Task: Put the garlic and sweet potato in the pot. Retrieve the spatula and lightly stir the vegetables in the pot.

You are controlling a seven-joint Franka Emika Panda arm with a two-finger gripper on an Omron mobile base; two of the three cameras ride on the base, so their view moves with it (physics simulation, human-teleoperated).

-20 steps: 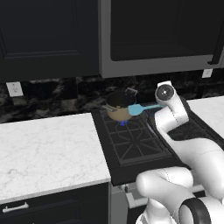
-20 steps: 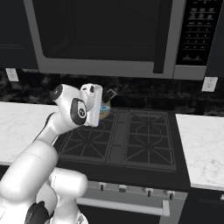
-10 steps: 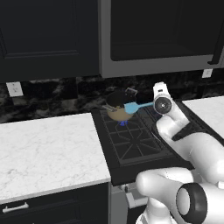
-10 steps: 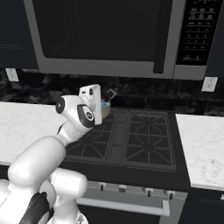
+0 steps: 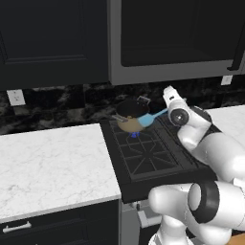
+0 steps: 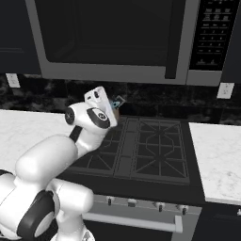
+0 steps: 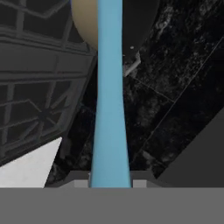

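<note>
The tan-gold pot (image 5: 128, 123) stands on the rear left burner of the stove, and its dark inside shows no contents. My gripper (image 5: 165, 110) is shut on the slim handle of the light blue spatula (image 5: 147, 118), just right of the pot. The blade lies against the pot's right rim; I cannot tell whether it reaches inside. In the hand view the spatula (image 7: 109, 109) runs straight up from my gripper (image 7: 110, 182) toward the pot (image 7: 85, 22). In the right base view my arm covers the pot, and a bit of the spatula (image 6: 117, 100) peeks out. The garlic and the sweet potato are hidden.
A small blue flame (image 5: 134, 135) burns under the pot. The black stove top (image 6: 155, 146) has grates, with white marble counters (image 5: 48, 167) on both sides. A microwave (image 6: 117, 42) hangs low above the stove, and dark cabinets (image 5: 48, 38) hang to its left.
My wrist has sunk and the forearm has swung higher over the stove. The spatula blade has stayed by the pot's right rim, shifting only slightly.
</note>
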